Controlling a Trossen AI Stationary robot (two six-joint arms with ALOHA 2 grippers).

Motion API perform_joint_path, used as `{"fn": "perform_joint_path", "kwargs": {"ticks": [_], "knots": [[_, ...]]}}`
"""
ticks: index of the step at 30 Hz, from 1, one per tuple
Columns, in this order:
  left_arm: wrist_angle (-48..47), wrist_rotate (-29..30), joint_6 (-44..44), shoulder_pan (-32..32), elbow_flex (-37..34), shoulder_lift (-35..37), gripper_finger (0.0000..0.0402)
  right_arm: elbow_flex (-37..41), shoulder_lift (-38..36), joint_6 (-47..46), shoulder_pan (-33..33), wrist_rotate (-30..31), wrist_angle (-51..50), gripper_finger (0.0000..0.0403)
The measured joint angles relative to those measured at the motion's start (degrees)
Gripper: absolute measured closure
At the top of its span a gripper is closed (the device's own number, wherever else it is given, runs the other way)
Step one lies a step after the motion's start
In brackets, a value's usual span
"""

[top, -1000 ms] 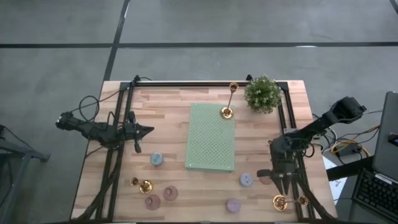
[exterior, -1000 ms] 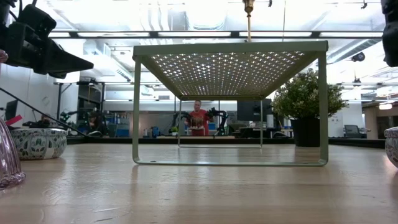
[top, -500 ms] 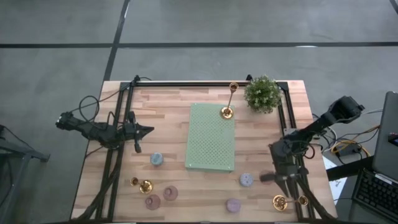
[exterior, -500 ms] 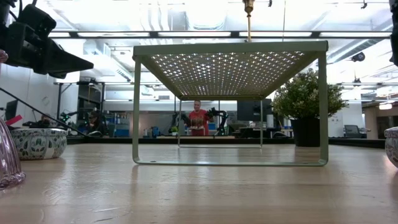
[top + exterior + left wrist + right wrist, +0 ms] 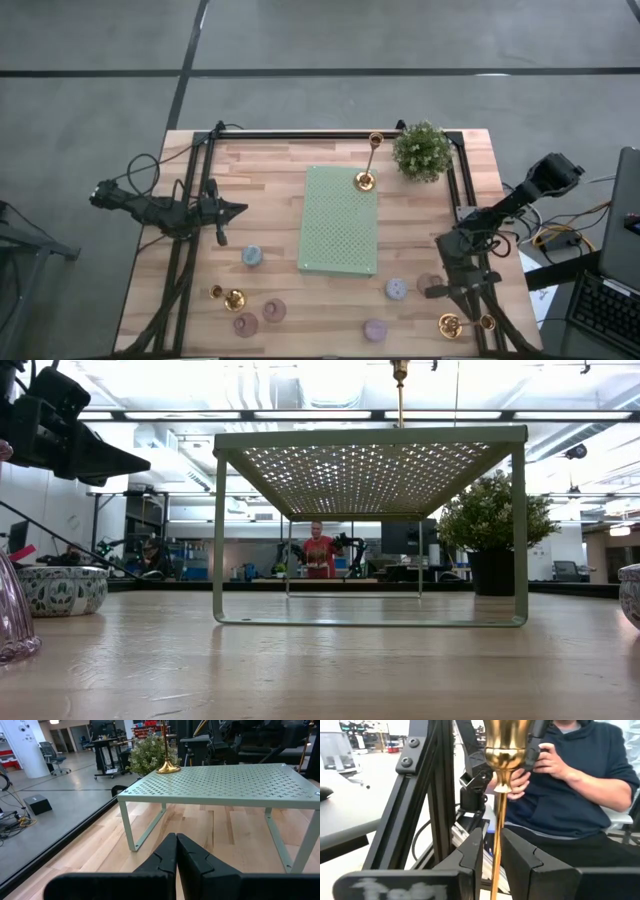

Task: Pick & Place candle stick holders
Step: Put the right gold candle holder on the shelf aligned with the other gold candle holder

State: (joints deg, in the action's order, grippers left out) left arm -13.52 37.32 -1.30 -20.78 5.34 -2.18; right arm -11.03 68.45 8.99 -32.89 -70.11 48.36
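Note:
A tall thin-stemmed gold candle stick holder (image 5: 450,323) stands near the table's near right corner. My right gripper (image 5: 453,304) is open beside it. In the right wrist view the fingers (image 5: 492,840) stand on either side of its stem (image 5: 496,865) with a gap showing. A second tall gold holder (image 5: 365,181) stands by its base on the pale green perforated shelf (image 5: 340,225). A short gold holder (image 5: 232,297), pink cups (image 5: 273,311) and a blue-grey cup (image 5: 251,256) stand at the near left. My left gripper (image 5: 240,209) is shut and empty, left of the shelf.
A green potted plant (image 5: 421,150) stands at the far right. Lavender cups (image 5: 397,289) (image 5: 375,329) and a pink cup (image 5: 430,284) stand near my right gripper. A person in a dark top (image 5: 570,785) sits beyond the near edge. Black frame rails run along both sides.
My right gripper has gone toward the table's near edge, closer to the tall gold holder at the near right corner. The holder has stayed where it was.

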Motion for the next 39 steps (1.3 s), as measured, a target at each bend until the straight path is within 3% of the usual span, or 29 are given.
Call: {"fn": "perform_joint_path", "kwargs": {"ticks": [18,39], "knots": [[0.00,0.02,0.00,0.02,0.00,0.00,0.0388,-1.95,0.02,-2.64,-3.32,7.35,-0.61,0.0336],[0.00,0.02,0.00,0.00,0.00,-0.02,0.0387,-2.03,0.02,-2.60,-5.24,10.49,-1.44,0.0380]]}}
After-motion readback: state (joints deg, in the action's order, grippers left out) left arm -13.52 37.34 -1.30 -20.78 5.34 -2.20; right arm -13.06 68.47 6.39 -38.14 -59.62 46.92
